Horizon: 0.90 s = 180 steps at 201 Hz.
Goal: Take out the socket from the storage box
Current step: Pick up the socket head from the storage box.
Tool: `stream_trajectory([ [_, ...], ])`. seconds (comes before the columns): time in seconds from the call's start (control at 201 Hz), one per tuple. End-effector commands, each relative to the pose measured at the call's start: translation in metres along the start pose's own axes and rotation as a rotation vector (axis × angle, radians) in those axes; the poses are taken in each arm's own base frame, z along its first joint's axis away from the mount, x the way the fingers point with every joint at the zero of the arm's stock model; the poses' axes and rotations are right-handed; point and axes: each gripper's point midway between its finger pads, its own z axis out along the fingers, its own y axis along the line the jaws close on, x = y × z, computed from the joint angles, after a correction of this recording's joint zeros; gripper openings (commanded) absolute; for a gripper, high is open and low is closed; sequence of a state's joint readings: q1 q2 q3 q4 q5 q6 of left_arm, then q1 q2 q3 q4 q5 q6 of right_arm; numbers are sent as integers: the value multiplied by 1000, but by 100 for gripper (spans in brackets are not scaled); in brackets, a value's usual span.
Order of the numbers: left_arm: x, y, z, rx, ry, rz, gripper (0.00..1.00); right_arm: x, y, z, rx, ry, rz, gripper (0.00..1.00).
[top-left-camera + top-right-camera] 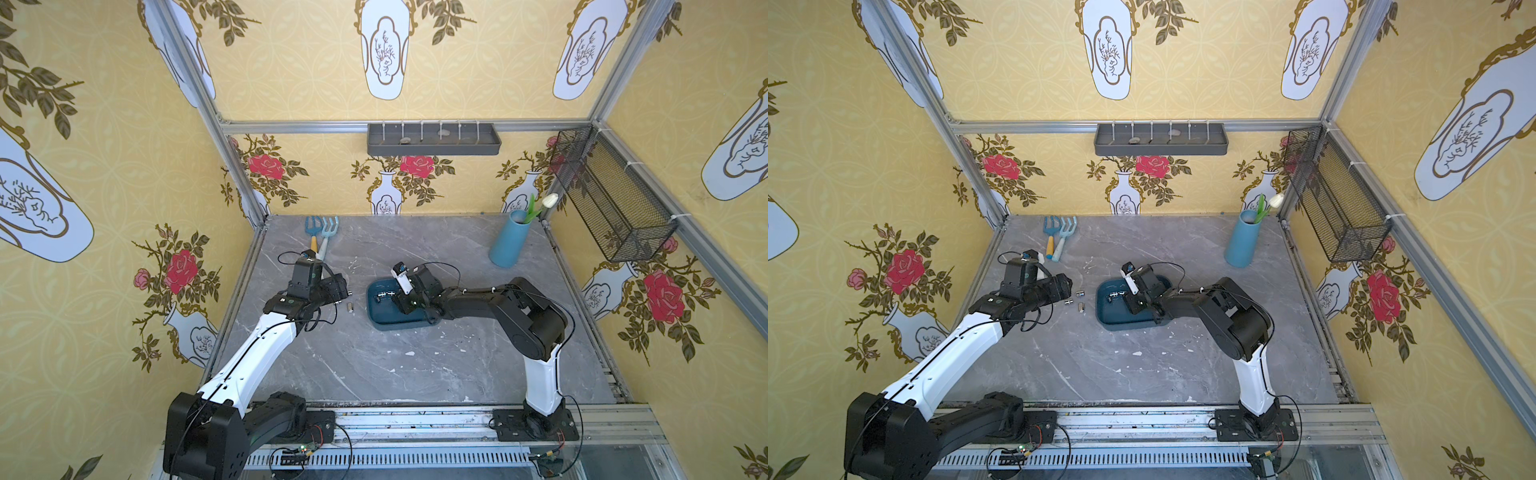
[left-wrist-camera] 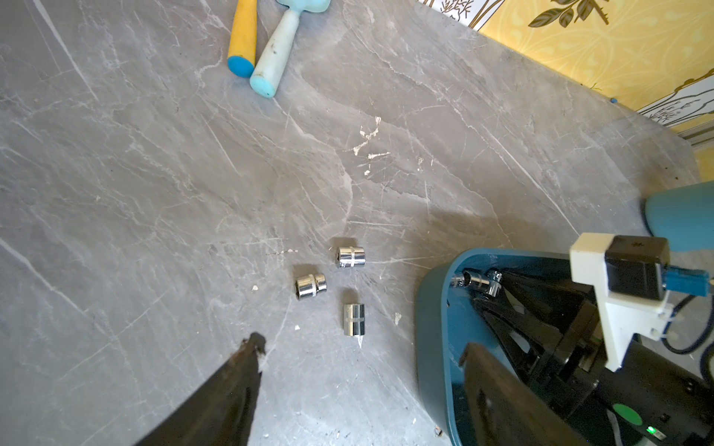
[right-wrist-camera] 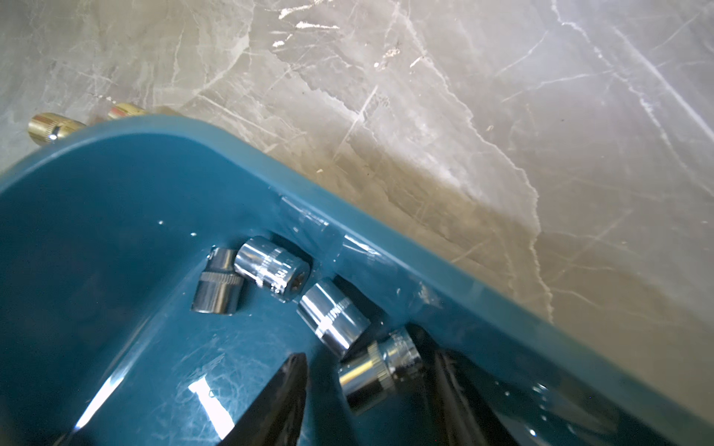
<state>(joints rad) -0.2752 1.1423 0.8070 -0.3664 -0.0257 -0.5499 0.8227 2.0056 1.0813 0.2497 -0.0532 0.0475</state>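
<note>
The teal storage box (image 1: pixel 386 316) (image 1: pixel 1116 316) sits mid-table. Several chrome sockets lie against its far wall in the right wrist view, among them one (image 3: pixel 272 268) and another (image 3: pixel 334 316). My right gripper (image 3: pixel 367 361) (image 1: pixel 400 298) reaches into the box, its jaws open on either side of a further socket (image 3: pixel 380 372), with a gap still showing at one finger. Three sockets (image 2: pixel 349 256) (image 2: pixel 310 285) (image 2: pixel 353 318) lie on the table left of the box. My left gripper (image 2: pixel 362 345) (image 1: pixel 1069 291) hovers near them, open and holding nothing.
Two toy garden tools (image 1: pixel 322 237) lie at the back left. A blue vase with a tulip (image 1: pixel 509 241) stands back right. A grey wall tray (image 1: pixel 433 139) and a black mesh basket (image 1: pixel 611 195) hang on the walls.
</note>
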Motion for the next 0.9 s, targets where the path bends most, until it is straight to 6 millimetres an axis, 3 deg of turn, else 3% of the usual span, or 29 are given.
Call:
stream_trajectory([
  [0.0,-5,-4,0,18,-16,13,86,0,1,3,-5,-13,-14,52],
  [0.523,-6,-5,1,18,-18,14,86,6,0,1,-6,-10,-34,29],
  [0.891,-5,-4,1,18,-16,11,87,2,8,-24,-39,-31,-36,20],
])
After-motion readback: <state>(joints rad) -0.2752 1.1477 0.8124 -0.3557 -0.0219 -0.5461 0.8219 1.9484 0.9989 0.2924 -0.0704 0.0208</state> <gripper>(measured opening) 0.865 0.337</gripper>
